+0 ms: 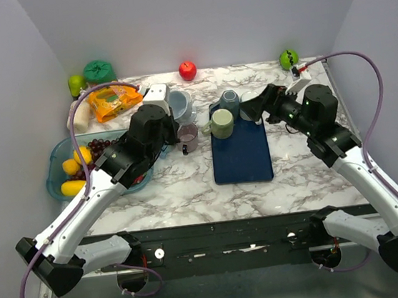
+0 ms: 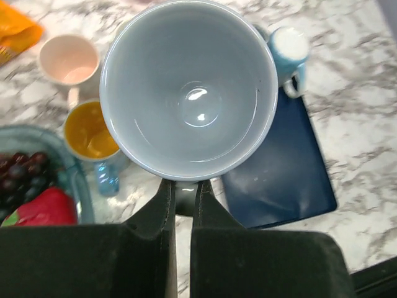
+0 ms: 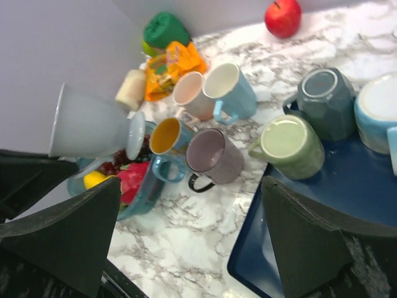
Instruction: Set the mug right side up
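Left tool [image 2: 184, 200] pinched tight on the pale mug [image 2: 189, 93] at its near edge; rim or handle, we can't tell. The mug is up off the bench [image 1: 190, 193], mouth tipped sideways. Right tool [image 3: 190, 185] is gaping and empty. We judge the mug glazed ceramic: stiff, slick, chippable and weighty, so a handle grip is safest.

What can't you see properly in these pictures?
- Left jaws' grip: in the left wrist view the rim of the mug covers where they pinch; in the top view the left arm hides them.
- Whatever lies under the mug: left wrist view, the mug blocks it.
- Pale blue cup: right wrist view, cut off by the right edge.
- Fruit basket: top view, partly under the left arm.
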Controlling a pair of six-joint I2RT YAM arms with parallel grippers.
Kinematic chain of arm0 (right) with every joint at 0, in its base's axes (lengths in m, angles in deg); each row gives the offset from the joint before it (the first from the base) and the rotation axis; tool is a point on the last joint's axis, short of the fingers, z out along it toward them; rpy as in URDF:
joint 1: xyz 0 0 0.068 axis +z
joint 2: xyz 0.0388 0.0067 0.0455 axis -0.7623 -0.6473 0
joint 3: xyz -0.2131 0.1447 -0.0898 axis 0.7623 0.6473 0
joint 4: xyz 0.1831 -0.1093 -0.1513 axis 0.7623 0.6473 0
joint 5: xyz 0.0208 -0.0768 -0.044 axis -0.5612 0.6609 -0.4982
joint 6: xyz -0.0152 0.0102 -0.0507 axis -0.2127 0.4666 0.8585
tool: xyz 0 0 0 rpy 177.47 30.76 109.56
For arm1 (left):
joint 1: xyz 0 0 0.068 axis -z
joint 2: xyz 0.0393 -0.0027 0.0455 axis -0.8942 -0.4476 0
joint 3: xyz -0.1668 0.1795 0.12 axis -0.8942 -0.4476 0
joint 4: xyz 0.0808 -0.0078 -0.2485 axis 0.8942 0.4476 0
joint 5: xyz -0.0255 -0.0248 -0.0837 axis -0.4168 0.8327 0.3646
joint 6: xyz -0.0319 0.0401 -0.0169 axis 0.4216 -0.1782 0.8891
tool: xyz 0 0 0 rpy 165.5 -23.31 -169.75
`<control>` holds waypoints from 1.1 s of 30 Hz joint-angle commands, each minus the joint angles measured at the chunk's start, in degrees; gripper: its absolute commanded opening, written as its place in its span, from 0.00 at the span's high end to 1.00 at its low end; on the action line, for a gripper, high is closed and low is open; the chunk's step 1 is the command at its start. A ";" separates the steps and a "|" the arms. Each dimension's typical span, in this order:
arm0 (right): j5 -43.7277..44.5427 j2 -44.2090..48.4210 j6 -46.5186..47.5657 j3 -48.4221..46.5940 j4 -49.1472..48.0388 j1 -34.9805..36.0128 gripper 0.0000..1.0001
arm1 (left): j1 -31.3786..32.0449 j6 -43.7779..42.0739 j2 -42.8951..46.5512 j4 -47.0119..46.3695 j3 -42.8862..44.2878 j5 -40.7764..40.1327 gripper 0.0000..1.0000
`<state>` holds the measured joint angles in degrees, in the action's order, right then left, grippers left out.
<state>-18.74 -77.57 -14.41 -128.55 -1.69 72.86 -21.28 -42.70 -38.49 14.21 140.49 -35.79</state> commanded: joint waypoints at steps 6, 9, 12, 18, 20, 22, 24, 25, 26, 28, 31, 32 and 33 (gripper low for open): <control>1.74 -5.32 0.35 -2.52 4.42 0.18 0.00 | 0.15 4.68 6.91 5.14 -12.97 -9.28 1.00; 1.38 -6.82 -0.44 -2.60 4.86 0.18 0.00 | 0.15 5.83 7.88 5.06 -16.66 -9.10 1.00; 1.29 -7.96 -0.53 -2.69 5.30 0.18 0.00 | 0.23 7.76 8.58 4.88 -19.92 -8.66 1.00; 1.03 -9.45 -0.01 -2.95 5.48 0.09 0.00 | 0.23 10.14 9.90 2.34 -25.98 -8.74 1.00; 0.94 -9.81 0.08 -3.13 5.48 0.18 0.00 | 0.23 10.31 9.99 1.19 -28.17 -9.09 1.00; 0.68 -10.51 0.17 -3.22 5.48 0.18 0.00 | 0.23 11.02 9.82 0.32 -29.67 -9.62 1.00; 0.50 -10.86 0.26 -3.31 5.48 0.18 0.00 | 0.23 11.80 9.90 -0.48 -31.43 -10.85 1.00; 0.42 -11.12 0.34 -3.31 5.48 0.18 0.00 | 0.23 12.07 9.99 -0.92 -32.05 -11.29 1.00; 0.33 -11.21 0.52 -3.22 5.48 0.18 0.00 | 0.23 12.25 10.17 -2.05 -33.36 -11.82 1.00; 0.24 -11.83 0.87 -3.13 5.57 0.18 0.00 | 0.23 12.51 10.69 -3.64 -34.86 -12.70 1.00; 0.67 -12.53 1.57 -2.78 6.09 0.18 0.00 | 0.23 13.13 10.78 -5.66 -37.32 -12.53 1.00; 1.03 -12.79 1.66 -2.61 6.53 0.26 0.00 | 0.23 13.21 10.70 -6.10 -37.76 -12.18 1.00; 1.73 -12.88 1.49 -2.26 6.53 0.18 0.00 | 0.23 13.30 10.61 -6.02 -37.85 -12.17 1.00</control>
<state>-17.80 -89.46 -14.08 -130.23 3.58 72.86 -20.91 -31.26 -29.27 13.53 103.49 -42.77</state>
